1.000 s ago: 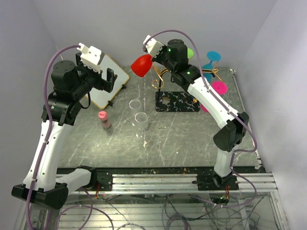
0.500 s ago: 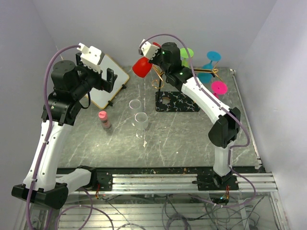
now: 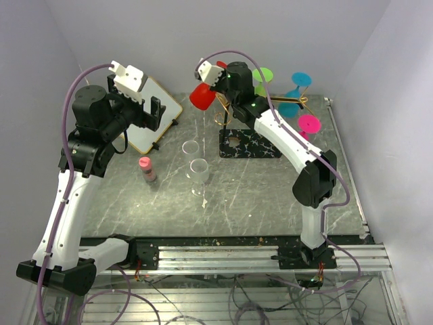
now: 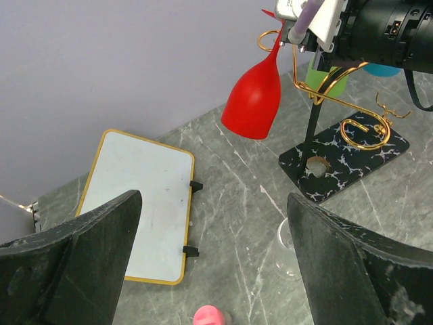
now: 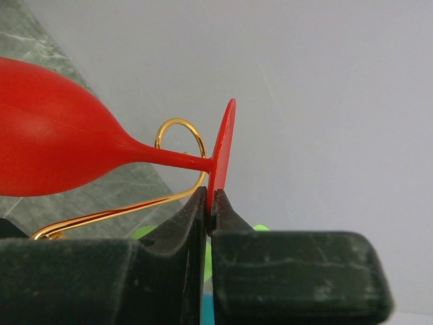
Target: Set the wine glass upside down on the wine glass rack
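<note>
My right gripper (image 5: 211, 203) is shut on the flat foot of a red wine glass (image 5: 47, 149), which hangs bowl-down and tilted beside a scroll-ended arm of the gold wire rack (image 5: 179, 132). In the top view the red glass (image 3: 202, 96) sits at the rack's left arm, above the black white-veined base (image 3: 249, 144). It shows in the left wrist view (image 4: 256, 95) too, with the rack (image 4: 352, 128) behind it. Green (image 3: 262, 74), blue (image 3: 301, 80) and pink (image 3: 308, 124) glasses hang on the rack. My left gripper (image 3: 150, 112) is open and empty, above the white board.
A white gold-edged board (image 3: 154, 122) lies at back left. Two clear tumblers (image 3: 191, 148) (image 3: 199, 169) and a small pink-capped bottle (image 3: 146, 168) stand mid-table. Walls close in behind and to the right.
My right gripper has lowered the red glass toward the rack's scroll arm, turning its bowl further downward. The left arm has not moved.
</note>
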Available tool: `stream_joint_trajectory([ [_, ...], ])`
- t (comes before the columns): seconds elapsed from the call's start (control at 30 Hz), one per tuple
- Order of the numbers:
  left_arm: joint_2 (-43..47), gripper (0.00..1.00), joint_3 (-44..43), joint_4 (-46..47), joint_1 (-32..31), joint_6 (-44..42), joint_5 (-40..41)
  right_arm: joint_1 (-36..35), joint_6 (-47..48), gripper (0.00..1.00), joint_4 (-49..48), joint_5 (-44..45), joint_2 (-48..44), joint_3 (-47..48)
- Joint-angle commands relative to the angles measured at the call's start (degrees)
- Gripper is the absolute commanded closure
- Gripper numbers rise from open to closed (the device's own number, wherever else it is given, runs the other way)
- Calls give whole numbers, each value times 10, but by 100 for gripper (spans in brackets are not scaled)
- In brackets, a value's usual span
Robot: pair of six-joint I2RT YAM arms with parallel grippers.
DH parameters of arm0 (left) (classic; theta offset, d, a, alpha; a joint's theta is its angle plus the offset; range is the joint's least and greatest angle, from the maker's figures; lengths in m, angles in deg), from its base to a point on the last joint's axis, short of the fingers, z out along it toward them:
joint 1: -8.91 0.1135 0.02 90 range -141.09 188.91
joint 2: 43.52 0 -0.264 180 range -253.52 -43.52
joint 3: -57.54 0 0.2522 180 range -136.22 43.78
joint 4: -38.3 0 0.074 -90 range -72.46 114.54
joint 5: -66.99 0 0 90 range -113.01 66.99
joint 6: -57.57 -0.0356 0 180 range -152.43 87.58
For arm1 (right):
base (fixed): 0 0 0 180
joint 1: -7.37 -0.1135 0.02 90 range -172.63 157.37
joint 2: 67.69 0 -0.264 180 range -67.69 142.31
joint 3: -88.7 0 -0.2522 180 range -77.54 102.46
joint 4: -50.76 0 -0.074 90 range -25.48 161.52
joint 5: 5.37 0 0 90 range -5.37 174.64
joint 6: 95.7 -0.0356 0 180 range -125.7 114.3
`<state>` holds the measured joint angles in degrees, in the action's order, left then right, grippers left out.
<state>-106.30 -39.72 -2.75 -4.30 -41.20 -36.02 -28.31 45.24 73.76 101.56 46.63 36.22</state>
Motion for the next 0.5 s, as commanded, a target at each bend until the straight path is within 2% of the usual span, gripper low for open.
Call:
stream_joint_trajectory([
  [0.0, 11, 2, 2, 5, 6, -6, -12, 6, 12, 100, -27, 10, 6, -5],
  [0.47, 12, 2, 5, 4, 5, -7, -12, 21, 20, 100, -32, 13, 10, -9],
])
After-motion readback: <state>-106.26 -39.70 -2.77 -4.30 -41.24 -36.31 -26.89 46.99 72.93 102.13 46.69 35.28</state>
